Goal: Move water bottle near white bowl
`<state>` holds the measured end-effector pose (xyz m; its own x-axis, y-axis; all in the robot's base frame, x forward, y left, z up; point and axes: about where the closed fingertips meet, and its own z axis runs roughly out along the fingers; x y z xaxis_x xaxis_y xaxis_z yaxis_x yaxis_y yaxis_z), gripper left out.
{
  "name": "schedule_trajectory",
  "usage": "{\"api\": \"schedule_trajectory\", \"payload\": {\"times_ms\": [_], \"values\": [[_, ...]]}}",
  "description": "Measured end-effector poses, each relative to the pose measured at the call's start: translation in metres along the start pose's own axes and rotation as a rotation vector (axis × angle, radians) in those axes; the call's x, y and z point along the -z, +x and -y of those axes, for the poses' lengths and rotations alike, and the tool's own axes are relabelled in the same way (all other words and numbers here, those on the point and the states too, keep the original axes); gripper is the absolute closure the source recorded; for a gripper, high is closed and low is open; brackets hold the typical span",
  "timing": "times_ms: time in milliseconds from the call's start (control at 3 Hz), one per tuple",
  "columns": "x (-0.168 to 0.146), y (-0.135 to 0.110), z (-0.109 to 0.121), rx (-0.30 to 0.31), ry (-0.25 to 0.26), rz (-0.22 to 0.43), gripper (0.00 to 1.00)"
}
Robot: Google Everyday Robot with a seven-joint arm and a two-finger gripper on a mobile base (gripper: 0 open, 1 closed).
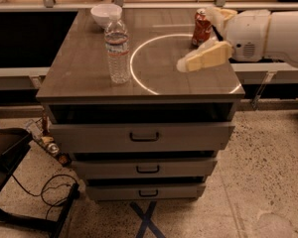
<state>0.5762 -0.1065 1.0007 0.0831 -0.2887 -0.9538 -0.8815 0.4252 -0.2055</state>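
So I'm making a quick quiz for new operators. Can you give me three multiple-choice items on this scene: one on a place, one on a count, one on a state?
1. Where is the gripper?
A) over the right side of the cabinet top, by the red can
B) down at the floor
C) past the left edge

2. How many drawer handles show on the front?
A) two
B) three
C) five

3. How is the water bottle?
A) lying on its side
B) standing upright, cap on
C) lifted in the air

Answers:
1 A: it hangs just in front of the can, well apart from the bottle.
2 B: one handle on each of three stacked drawers.
3 B: it stands on the left part of the top, in front of the white bowl.
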Motion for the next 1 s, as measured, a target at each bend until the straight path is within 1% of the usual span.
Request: {"api": "schedule_trajectory", "payload": {"times_ms": [333, 667, 1000], "values": [[-0.048, 0.005, 0.000, -0.007, -0.047, 0.055, 0.00], [-0.084, 0.013, 0.006, -0.033, -0.079, 0.075, 0.00], [-0.116, 0.027, 0.013, -0.080, -0.103, 0.103, 0.00]]}}
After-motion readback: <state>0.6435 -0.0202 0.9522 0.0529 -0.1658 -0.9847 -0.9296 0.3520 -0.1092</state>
